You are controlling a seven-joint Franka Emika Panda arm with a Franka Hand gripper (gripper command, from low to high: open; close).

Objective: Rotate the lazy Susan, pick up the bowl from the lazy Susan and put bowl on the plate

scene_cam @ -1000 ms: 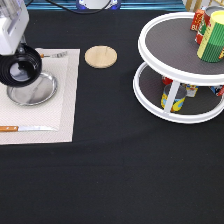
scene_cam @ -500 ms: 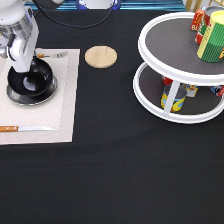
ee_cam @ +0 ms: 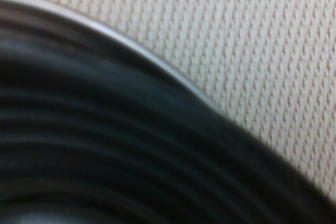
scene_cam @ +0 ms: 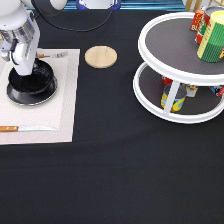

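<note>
The glossy black bowl [scene_cam: 31, 82] sits on the silver plate [scene_cam: 30, 103], of which only a thin rim shows around it, at the exterior view's left on a cream placemat [scene_cam: 62, 100]. My gripper [scene_cam: 25, 69] reaches down onto the bowl's far rim and looks shut on it. The wrist view is filled by the bowl's black wall [ee_cam: 97, 150], with a sliver of the plate's rim [ee_cam: 161, 67] and the woven placemat [ee_cam: 255, 60]. The white two-tier lazy Susan [scene_cam: 170, 45] stands at the exterior view's right, with no bowl on it.
Cans [scene_cam: 212, 30] stand on the lazy Susan's top tier and more cans [scene_cam: 172, 97] on its lower tier. A round wooden coaster [scene_cam: 100, 56] lies between the placemat and the turntable. A knife [scene_cam: 27, 128] and a fork [scene_cam: 52, 55] lie on the placemat.
My gripper has come down with the bowl from above the plate. The bowl now rests on the plate and covers nearly all of it.
</note>
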